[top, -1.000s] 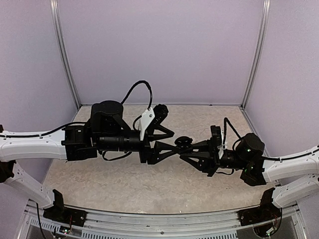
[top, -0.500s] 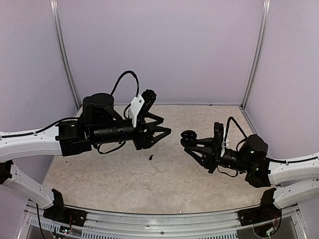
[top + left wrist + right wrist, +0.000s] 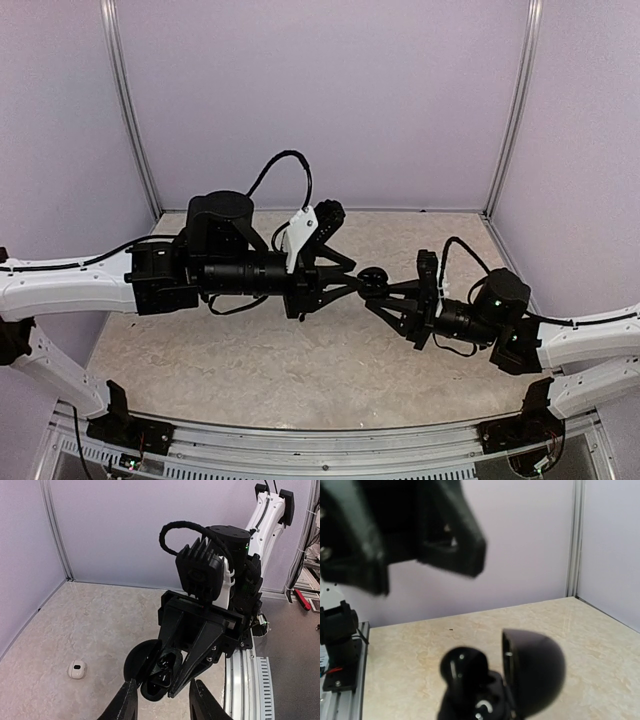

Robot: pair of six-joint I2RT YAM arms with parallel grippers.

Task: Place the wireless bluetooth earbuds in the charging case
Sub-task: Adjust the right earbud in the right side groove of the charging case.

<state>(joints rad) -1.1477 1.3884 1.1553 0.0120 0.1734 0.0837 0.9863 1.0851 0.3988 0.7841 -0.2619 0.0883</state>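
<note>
Left gripper [image 3: 163,692] part-open, empty, tips just beside open black case [image 3: 138,661] clamped in right gripper [image 3: 388,294], midair, well off walls [image 3: 320,100]. Seemingly two black earbuds [image 3: 164,673] inside.

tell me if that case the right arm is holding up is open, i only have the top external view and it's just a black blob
observer: Yes. In the left wrist view the black case is open, its lid swung aside, and the right fingers clamp it.
operator: are the left fingers carrying anything
observer: The left fingers stand apart just in front of the case, with nothing gripped that I can see.
operator: what else is on the table
observer: A small white case, apparently closed, lies on the table, apart from both arms.
</note>
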